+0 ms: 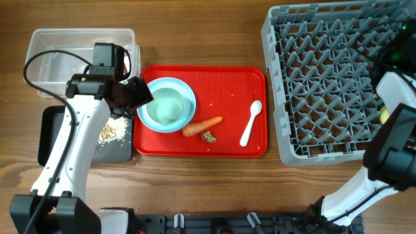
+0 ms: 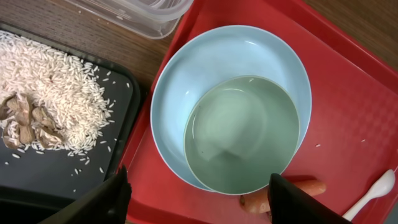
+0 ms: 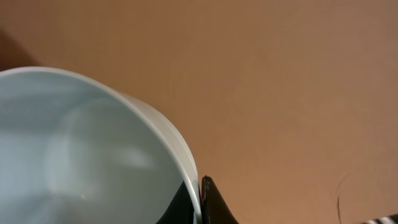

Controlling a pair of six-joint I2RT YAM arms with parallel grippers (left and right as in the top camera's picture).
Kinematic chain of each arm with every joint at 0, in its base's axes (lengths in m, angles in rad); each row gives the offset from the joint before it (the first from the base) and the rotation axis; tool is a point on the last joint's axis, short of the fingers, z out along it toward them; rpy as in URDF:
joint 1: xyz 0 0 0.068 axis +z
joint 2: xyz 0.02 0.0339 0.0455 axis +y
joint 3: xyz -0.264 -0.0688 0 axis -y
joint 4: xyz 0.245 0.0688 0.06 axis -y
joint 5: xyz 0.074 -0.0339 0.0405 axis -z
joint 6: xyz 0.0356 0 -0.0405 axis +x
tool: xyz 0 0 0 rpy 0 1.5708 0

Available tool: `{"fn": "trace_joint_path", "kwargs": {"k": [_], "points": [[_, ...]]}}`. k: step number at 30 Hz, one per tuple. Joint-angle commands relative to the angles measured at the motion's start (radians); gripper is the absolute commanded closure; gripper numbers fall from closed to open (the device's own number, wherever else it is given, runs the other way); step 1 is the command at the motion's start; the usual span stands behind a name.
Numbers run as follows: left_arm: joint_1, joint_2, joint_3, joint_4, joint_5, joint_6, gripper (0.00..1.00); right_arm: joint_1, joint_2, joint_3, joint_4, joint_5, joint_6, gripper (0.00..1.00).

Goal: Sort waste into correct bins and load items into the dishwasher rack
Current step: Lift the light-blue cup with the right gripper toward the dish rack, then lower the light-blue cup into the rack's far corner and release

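left gripper wide, right gripper pinching bowl

overhead straight down; left wrist close over red tray, shared with overhead; right wrist closer, facing unclear.

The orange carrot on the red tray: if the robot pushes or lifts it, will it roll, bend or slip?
It looks stiff and solid, so the carrot probably will not bend. Its round, tapered shape on the smooth red tray suggests it may roll in a curve when pushed. The thin tip likely gives a poorer hold than the thick end.
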Motion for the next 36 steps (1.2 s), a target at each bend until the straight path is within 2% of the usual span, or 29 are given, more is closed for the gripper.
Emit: {"fn": "trace_joint_path", "kwargs": {"k": [1, 23, 25, 28, 33, 36], "points": [[0.005, -0.013, 0.007, 0.0, -0.005, -0.01, 0.28, 0.0, 0.069, 0.013, 0.005, 0.084, -0.046, 0.96], [0.005, -0.013, 0.007, 0.018, -0.005, -0.009, 0.28, 0.085, 0.101, 0.013, 0.012, 0.097, -0.019, 0.96], [0.005, -0.013, 0.007, 0.018, -0.005, -0.009, 0.28, 0.093, 0.101, 0.013, 0.008, 0.097, -0.019, 0.92], [0.005, -0.013, 0.007, 0.018, -0.006, -0.009, 0.28, 0.105, 0.101, 0.013, 0.005, 0.098, -0.019, 0.67], [0.005, -0.013, 0.007, 0.018, -0.006, -0.009, 0.28, 0.123, 0.101, 0.013, 0.005, 0.098, -0.019, 0.48], [0.005, -0.013, 0.007, 0.018, -0.006, -0.009, 0.28, 0.139, 0.1, 0.013, 0.006, 0.097, -0.017, 0.44]]}}
